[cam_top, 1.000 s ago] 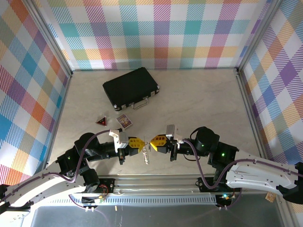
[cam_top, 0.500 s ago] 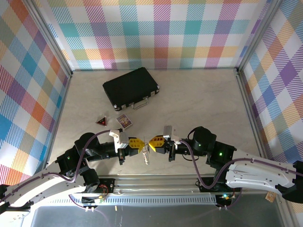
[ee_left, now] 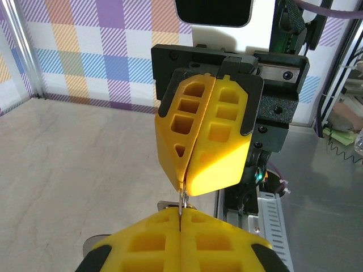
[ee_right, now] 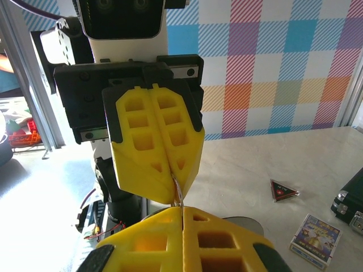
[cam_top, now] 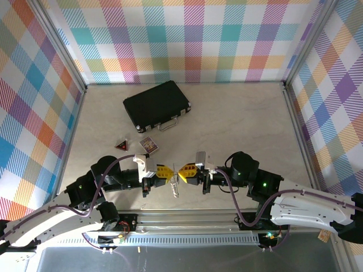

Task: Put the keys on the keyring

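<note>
My left gripper (cam_top: 169,172) and right gripper (cam_top: 181,170) meet tip to tip well above the table's front middle. Both pairs of yellow fingers are shut. A thin wire keyring (cam_top: 175,171) bridges the small gap between them and both grippers pinch it. In the left wrist view the keyring (ee_left: 182,199) runs from the right gripper (ee_left: 182,185) above into my left gripper (ee_left: 180,214). In the right wrist view the keyring (ee_right: 178,192) joins the left gripper (ee_right: 172,196) and my right gripper (ee_right: 182,208). A silver key (cam_top: 175,188) hangs below the ring.
A black case (cam_top: 157,105) lies at the back left of the table. A red triangle (cam_top: 121,145) and a small card pack (cam_top: 149,145) lie in front of it, just beyond my left arm. Checked walls close off three sides.
The right gripper has edged left toward the left gripper, and the gap between the yellow tips has narrowed. The key still hangs beneath them.
</note>
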You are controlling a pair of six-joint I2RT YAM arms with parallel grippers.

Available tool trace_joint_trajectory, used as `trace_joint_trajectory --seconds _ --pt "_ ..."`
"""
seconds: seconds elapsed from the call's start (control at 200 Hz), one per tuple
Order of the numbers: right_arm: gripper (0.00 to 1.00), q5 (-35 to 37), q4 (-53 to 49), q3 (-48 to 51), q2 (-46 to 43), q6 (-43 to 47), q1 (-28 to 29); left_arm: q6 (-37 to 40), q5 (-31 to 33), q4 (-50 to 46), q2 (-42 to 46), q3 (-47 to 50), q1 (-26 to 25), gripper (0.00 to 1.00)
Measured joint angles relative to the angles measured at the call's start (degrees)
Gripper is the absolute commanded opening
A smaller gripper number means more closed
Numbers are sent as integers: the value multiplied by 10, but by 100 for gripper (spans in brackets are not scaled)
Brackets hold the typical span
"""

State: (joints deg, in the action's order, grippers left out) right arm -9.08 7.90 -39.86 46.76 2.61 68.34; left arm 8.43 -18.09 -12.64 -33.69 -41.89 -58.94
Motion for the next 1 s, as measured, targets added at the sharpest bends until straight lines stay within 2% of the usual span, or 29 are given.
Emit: trace_joint_trajectory --seconds 1.0 --pt "0 -30 -20 0 6 19 -1 4 -12 -53 -28 -28 0 0"
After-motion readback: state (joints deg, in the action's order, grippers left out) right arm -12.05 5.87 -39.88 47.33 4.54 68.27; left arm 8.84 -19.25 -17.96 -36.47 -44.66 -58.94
